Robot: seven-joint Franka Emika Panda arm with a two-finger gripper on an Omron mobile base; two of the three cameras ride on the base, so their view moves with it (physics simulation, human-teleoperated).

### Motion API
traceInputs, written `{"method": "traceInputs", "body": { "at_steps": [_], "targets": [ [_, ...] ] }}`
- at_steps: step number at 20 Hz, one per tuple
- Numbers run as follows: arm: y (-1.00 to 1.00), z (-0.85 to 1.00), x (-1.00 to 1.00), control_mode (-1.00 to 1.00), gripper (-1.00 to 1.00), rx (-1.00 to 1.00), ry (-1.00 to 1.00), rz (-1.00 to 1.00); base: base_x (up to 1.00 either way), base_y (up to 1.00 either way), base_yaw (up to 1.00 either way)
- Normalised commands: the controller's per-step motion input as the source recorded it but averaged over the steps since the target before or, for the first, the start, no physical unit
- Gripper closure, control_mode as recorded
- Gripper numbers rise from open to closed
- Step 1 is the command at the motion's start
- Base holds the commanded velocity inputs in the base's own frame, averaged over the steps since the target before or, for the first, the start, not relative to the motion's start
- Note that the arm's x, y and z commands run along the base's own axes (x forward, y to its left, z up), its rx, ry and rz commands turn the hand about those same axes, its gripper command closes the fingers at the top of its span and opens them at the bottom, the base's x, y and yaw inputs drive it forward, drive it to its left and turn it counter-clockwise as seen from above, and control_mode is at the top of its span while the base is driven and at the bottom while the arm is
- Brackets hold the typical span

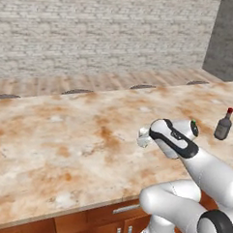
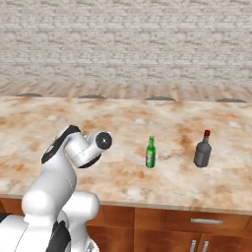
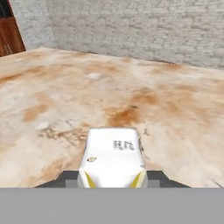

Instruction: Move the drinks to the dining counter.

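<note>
My gripper (image 3: 113, 177) is shut on the small white carton (image 3: 113, 153), which fills the gap between the two fingers and is held just above the dining counter (image 3: 144, 92). From the left base view the carton (image 1: 143, 138) shows as a white block at the tip of the hand, over the marbled dining counter (image 1: 59, 135). The slim green bottle (image 2: 150, 152) stands upright on the dining counter (image 2: 123, 123), to the right of the arm. Further right stands the squat dark-grey bottle (image 2: 202, 150) with a red cap, also seen as the dark-grey bottle (image 1: 223, 125).
Round stool tops (image 1: 77, 91) line the counter's far edge, with a wood floor and a brick wall behind. Brown cabinet fronts with silver handles (image 2: 206, 221) run below the near edge. A dark wood cabinet (image 3: 8, 35) stands far off to the left.
</note>
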Motion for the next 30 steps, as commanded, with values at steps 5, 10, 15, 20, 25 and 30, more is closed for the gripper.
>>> {"method": "traceInputs", "body": {
  "at_steps": [5, 10, 15, 20, 25, 30],
  "targets": [
    [0.0, 0.0, -0.21, -1.0, 1.0, 0.0, -0.1, 0.06, 0.0, 0.0, 0.0],
    [0.06, -0.14, -0.21, -1.0, 1.0, 0.0, -0.16, 0.08, 0.0, 0.0, 0.0],
    [0.09, -0.34, -0.01, -1.0, 1.0, 0.0, 0.02, 0.03, 0.0, 0.0, 0.0],
    [0.08, -0.42, 0.0, -1.0, 1.0, 0.0, 0.05, 0.0, 0.0, 0.0, 0.0],
    [0.0, -0.19, 0.0, -1.0, 1.0, 0.0, 0.0, 0.0, 0.0, 0.0, 0.0],
    [0.0, 0.0, 0.0, -1.0, 1.0, 0.0, 0.0, 0.0, 0.0, 0.0, 0.0]
  ]
}}
